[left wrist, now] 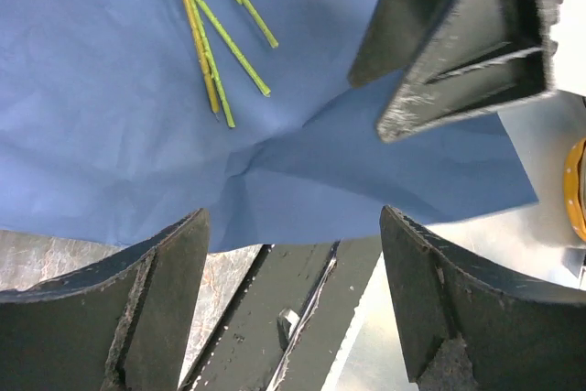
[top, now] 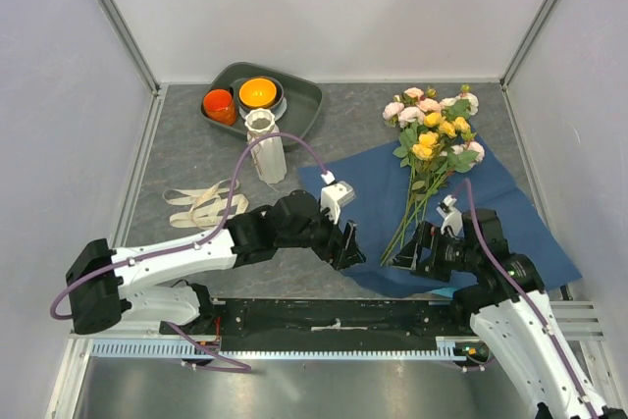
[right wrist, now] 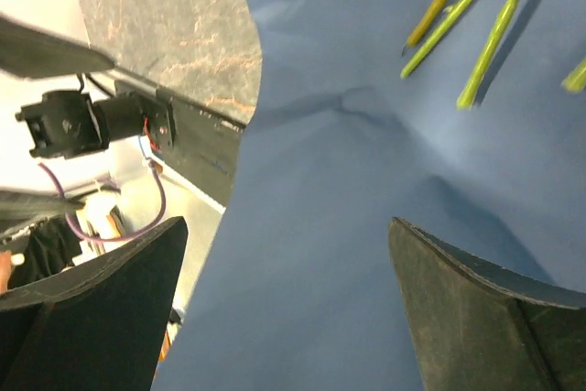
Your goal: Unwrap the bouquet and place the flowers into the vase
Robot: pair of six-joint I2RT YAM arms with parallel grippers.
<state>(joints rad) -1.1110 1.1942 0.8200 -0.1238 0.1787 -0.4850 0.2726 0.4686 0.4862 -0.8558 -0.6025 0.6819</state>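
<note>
Blue paper (top: 510, 218) lay unfolded. Left gripper (top: 350, 246) and right gripper (top: 403, 256) stood open, empty, beside the stems (top: 416, 209). The flowers (top: 434, 132) apparently needed grasping next, for the vase (top: 267, 149).

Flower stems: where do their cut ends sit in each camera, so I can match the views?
Top external: stems right of centre, slanting down-left across the blue paper.
Left wrist: stems at upper left, cut ends pointing down-right.
Right wrist: stems in the upper right corner, cut ends pointing down-left.
Shared landmark: the blue paper lies under the stems in all three.
</note>
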